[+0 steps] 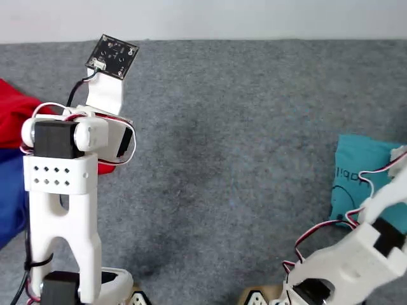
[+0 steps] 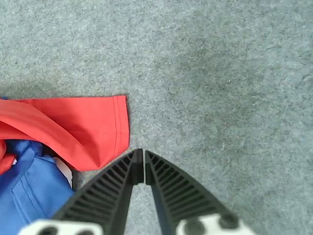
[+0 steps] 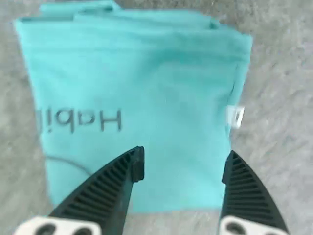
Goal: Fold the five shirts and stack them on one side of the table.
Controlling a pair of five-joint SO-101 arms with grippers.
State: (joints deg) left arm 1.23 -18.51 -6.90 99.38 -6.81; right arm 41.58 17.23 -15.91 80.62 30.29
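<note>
Two grippers sit nearest in your wrist views. Your left gripper (image 2: 138,166) has its black ribbed fingers pressed together over the grey felt-like table cover (image 2: 220,73), just beside the hem of a crumpled red cloth shirt (image 2: 73,127), while your right gripper (image 3: 183,164) is spread wide above a folded teal shirt (image 3: 132,88) with dark lettering. Farther out, you'll see a rumpled blue shirt (image 2: 29,196) touching the red one at the table's left side, with the teal one well apart at the right edge.
</note>
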